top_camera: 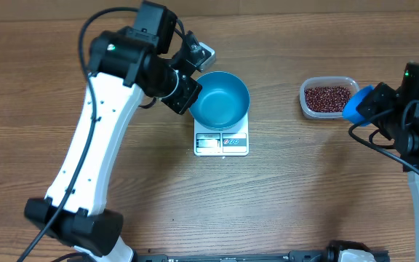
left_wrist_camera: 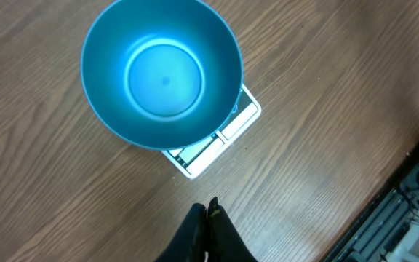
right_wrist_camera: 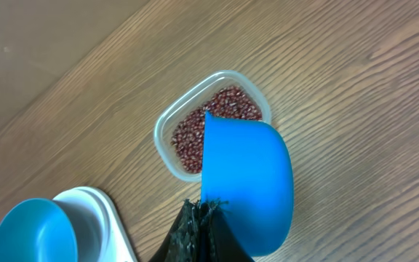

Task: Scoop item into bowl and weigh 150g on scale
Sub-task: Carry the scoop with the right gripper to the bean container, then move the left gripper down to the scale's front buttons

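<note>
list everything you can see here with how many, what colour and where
bowl: one, teal-blue, empty, sitting on the scale
scale: one, white, middle of the table, display strip towards the robot
tub: one, clear plastic, to the right of the scale
beans: many, dark red-brown, inside the tub
scoop: one, blue, over the near edge of the tub
table: one, brown wood grain, under everything
left gripper: one, black, shut with nothing in it, over the table beside the bowl
right gripper: one, black, shut on the scoop beside the tub
</note>
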You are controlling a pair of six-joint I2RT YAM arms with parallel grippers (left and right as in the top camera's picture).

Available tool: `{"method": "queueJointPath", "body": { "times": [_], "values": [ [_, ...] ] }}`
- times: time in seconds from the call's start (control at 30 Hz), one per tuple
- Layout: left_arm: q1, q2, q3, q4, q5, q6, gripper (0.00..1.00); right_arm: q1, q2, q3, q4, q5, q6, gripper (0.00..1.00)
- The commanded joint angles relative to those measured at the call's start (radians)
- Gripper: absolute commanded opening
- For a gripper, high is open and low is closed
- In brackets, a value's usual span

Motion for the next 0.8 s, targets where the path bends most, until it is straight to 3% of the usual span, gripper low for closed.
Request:
{"method": "queueJointPath", "body": {
  "times": [0.0, 0.27, 0.53, 0.63, 0.77],
  "values": [
    [-0.036, 0.003, -0.036, 0.042, -0.001, -0.003, 0.04, -0.003, -0.012, 0.031, -0.005, 0.044, -0.008, 0.04],
    [-0.143, -0.082, -0.129, 0.083, -0.129, -0.004, 0.05, -0.003, -0.012, 0.031, -0.047, 0.044, -0.007, 0.04],
    [-0.15, -0.497, -0.647, 0.36, -0.216, -0.115, 0.05, -0.003, -0.012, 0.031, -0.045, 0.044, -0.007, 0.04],
    [-0.151, -0.62, -0.768, 0.424, -0.285, -0.185, 0.04, -0.003, -0.012, 0.031, -0.034, 0.044, -0.007, 0.04],
    [-0.159, -0.671, -0.862, 0.467, -0.344, -0.191, 0.04, -0.003, -0.012, 0.031, -0.003, 0.043, -0.007, 0.04]
  ]
}}
